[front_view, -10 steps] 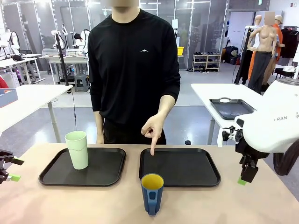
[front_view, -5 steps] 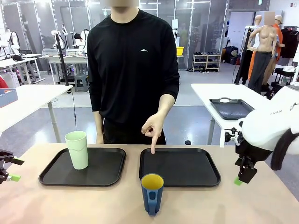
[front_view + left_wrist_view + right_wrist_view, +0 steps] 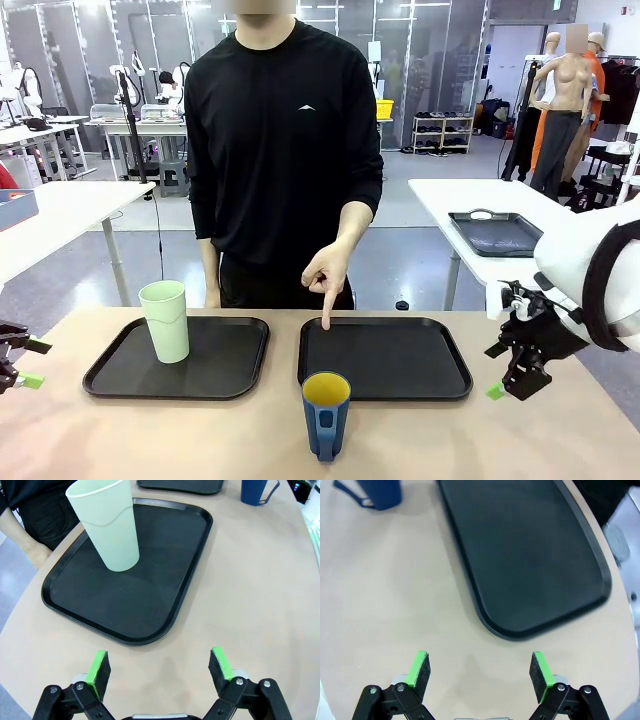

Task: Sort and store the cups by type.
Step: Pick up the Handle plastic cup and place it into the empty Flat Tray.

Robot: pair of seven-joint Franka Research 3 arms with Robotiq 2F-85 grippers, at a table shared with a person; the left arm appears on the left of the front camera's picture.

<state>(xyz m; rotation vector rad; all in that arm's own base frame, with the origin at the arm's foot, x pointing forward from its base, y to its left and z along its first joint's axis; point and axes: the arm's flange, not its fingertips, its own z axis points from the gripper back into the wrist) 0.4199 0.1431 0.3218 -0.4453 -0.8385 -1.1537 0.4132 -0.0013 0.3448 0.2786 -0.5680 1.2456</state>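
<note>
Tabletop mug, yellow-lined in front view

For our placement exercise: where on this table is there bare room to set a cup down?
Right tray: bare, apart from the person's finger at its far edge. Left tray: free right of the tumbler. Open: the table strip around the mug.

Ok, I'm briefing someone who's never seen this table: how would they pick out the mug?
Start at the tan table with two black trays. In front of the right tray, on bare tabletop nearer the robot, stands the blue mug. Unlike the tall mint tumbler on the left tray, it's short, handled and yellow inside.
</note>
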